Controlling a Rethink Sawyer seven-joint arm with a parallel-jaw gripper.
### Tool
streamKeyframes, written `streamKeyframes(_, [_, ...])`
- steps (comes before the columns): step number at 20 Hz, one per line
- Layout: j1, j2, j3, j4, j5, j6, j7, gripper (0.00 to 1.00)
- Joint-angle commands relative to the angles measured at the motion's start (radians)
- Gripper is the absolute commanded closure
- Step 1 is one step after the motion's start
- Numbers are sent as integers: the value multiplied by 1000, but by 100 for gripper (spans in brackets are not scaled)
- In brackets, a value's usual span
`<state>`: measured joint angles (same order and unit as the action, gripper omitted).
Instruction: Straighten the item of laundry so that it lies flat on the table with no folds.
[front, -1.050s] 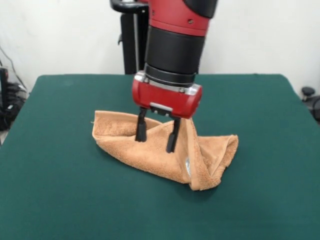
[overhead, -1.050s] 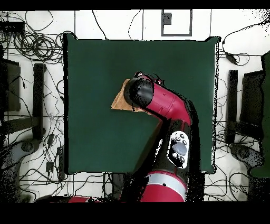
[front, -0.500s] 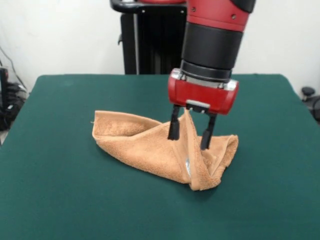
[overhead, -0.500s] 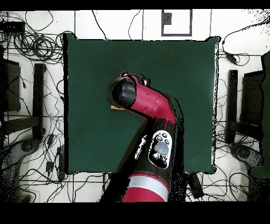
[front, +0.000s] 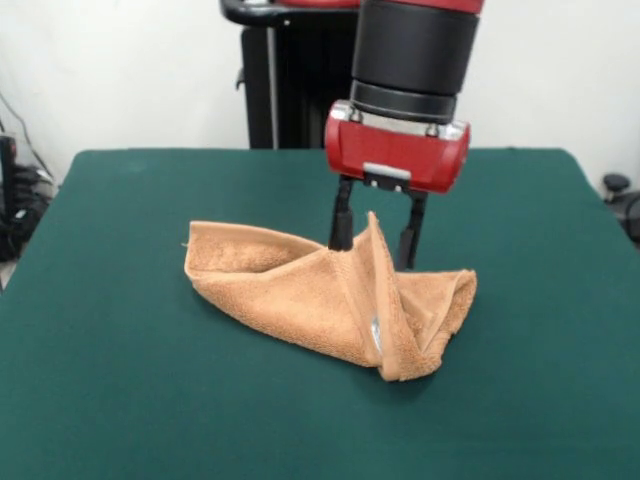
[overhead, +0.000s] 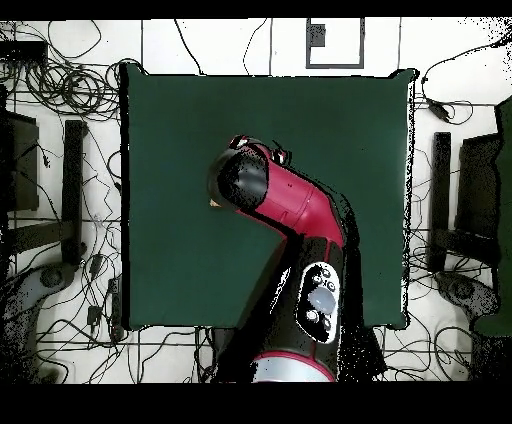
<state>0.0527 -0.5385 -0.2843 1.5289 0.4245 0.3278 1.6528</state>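
The item of laundry, an orange-tan towel, lies crumpled on the green table. A tall fold ridge stands up at its right, with a small white tag lower down on that fold. My gripper hangs over the ridge and is open, one finger on each side of it. The fingertips are in view. In the overhead view my arm covers the towel, leaving only a sliver of towel showing at the arm's left, and the gripper is hidden.
A black post stands behind the table's far edge. In the overhead view, cables and dark equipment lie on the floor all round the table.
The gripper went from the towel's left middle to the raised ridge on the right, then drew up and back a little. It stayed open. The towel has not changed shape.
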Motion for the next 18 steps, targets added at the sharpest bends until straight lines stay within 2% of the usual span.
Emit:
streamKeyframes(1, [-12,23,151,154,37,42,225,0])
streamKeyframes(7, [2,44,146,138,15,-6,218,0])
streamKeyframes(18, [9,57,172,134,41,-81,257,0])
